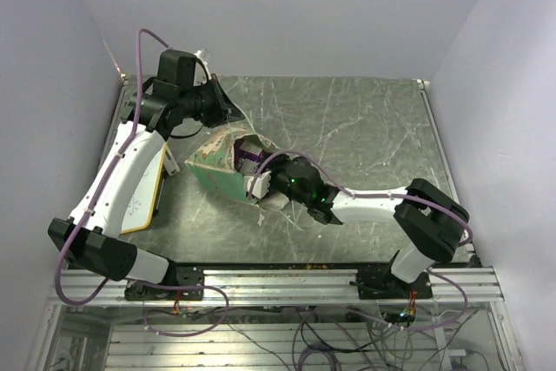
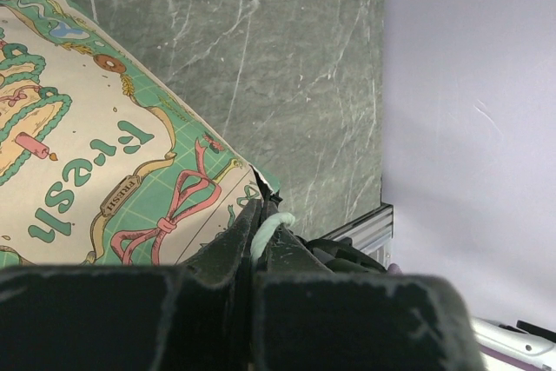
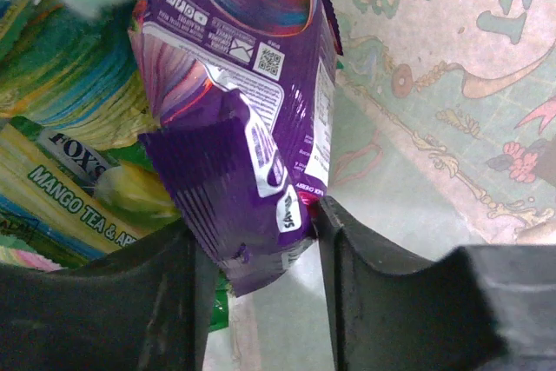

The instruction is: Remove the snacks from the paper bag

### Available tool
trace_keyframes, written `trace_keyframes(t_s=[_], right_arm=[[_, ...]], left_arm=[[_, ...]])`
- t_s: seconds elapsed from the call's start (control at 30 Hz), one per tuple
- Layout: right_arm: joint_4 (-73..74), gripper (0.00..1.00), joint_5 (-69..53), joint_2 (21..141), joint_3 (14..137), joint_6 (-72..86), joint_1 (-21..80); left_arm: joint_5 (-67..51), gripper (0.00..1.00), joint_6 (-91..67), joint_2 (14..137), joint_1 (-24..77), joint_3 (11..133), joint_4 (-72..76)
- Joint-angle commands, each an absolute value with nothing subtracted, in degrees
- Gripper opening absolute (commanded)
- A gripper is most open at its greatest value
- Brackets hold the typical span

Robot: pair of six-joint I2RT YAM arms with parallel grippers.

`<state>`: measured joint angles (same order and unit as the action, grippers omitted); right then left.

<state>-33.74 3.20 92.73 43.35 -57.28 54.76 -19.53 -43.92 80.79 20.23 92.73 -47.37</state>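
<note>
Pale lilac walls close in a dark green, marble-veined table (image 1: 365,128). Left of its middle sits the paper bag (image 1: 217,175), tipped over with its mouth turned to the right. Its printed side (ribbons, a cake, the word "Fresh") fills the left part of the left wrist view.

The left gripper (image 1: 224,109) is at the bag's far left corner. Seen from its own wrist, the left gripper (image 2: 261,223) has its fingers clenched together on the bag's top edge, with a pale cord (image 2: 268,230) nipped between them.

The right gripper (image 1: 261,182) reaches in from the near right, its fingers inside the bag's mouth. In the right wrist view, a purple packet (image 3: 243,84) hangs with its crumpled lower end right between the two fingers of the right gripper (image 3: 256,232), touching both. I cannot tell whether they are truly squeezing it or only standing on either side of it.

To the left of that packet, still inside the bag, lies a green-and-yellow packet (image 3: 78,180) marked mango tea. From above, a sliver of purple (image 1: 248,158) shows in the opening.

A yellow-framed board (image 1: 143,202) lies flat at the table's left edge, under the left arm.
</note>
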Motion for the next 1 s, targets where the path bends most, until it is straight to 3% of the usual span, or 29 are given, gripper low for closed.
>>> trace_keyframes(t_s=[0.0, 0.07, 0.23, 0.33, 0.47, 0.6, 0.97], right_arm=[[-39.3, 0.33, 6.6, 93.9, 45.1, -54.6, 54.8], [-38.2, 0.17, 6.2, 92.6, 45.8, -53.0, 54.8], [-32.9, 0.12, -1.1, 85.4, 44.7, -48.9, 54.8], [-21.1, 0.00, -7.5, 82.0, 48.2, -44.4, 54.6], [-6.8, 0.00, -12.8, 81.2, 54.8, -36.4, 54.5], [-2.5, 0.00, -14.5, 78.9, 57.0, -29.4, 54.5], [11.4, 0.00, 0.6, 65.9, 62.8, -12.0, 54.5]], left_arm=[[-21.5, 0.07, -44.9, 79.4, 19.4, 93.2, -44.5], [-20.8, 0.07, -45.5, 79.1, 19.2, 93.2, -44.0], [-20.1, 0.07, -45.0, 78.9, 18.4, 93.9, -44.7], [-19.4, 0.07, -44.2, 78.5, 18.3, 93.8, -44.2], [-18.0, 0.07, -43.0, 78.8, 17.9, 95.7, -46.6], [-16.8, 0.07, -41.7, 78.2, 17.6, 95.8, -47.3], [-16.6, 0.07, -36.6, 82.8, 16.4, 100.9, -49.4]])
